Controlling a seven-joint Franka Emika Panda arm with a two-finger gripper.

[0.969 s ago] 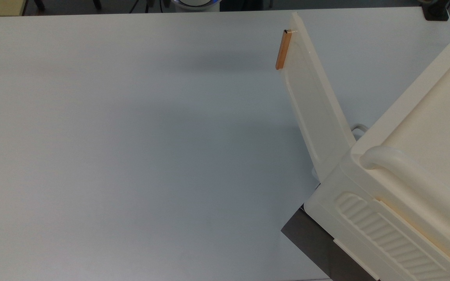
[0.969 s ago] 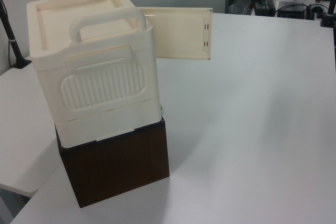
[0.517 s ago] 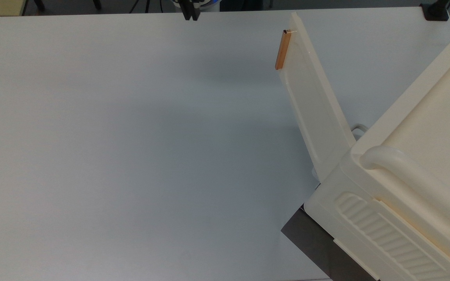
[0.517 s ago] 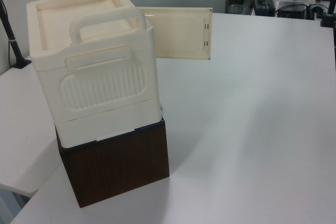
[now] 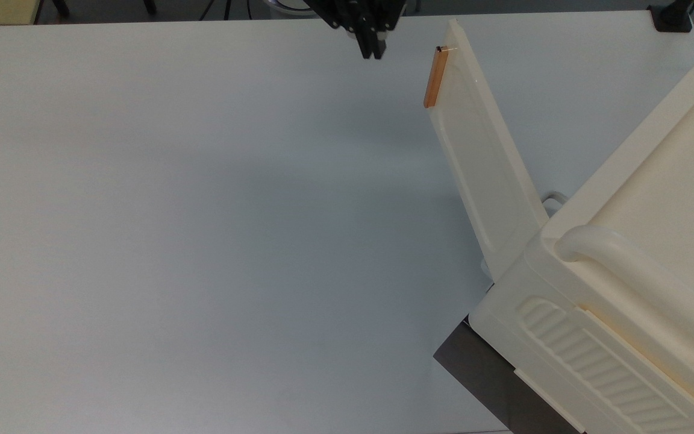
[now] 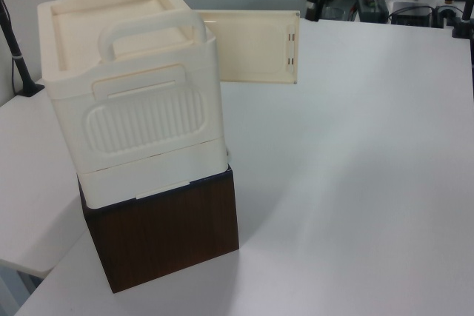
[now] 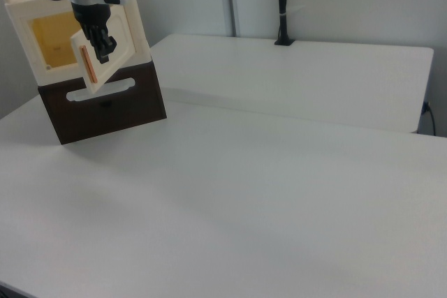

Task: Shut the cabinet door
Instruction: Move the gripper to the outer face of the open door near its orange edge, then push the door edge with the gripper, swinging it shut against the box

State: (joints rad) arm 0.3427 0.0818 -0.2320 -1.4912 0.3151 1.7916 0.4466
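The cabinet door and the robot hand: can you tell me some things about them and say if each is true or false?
1. The door is shut. False: it stands wide open.
2. The door has an orange handle. True.
3. The gripper is squeezing the handle. False: in the top view it hangs apart from it, on the top view's left.
4. The cabinet sits on a dark brown box. True.
5. The cabinet is bright red. False: it is cream.

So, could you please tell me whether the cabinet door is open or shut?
Open: the door swings well out from the cabinet, its handle far from the body.
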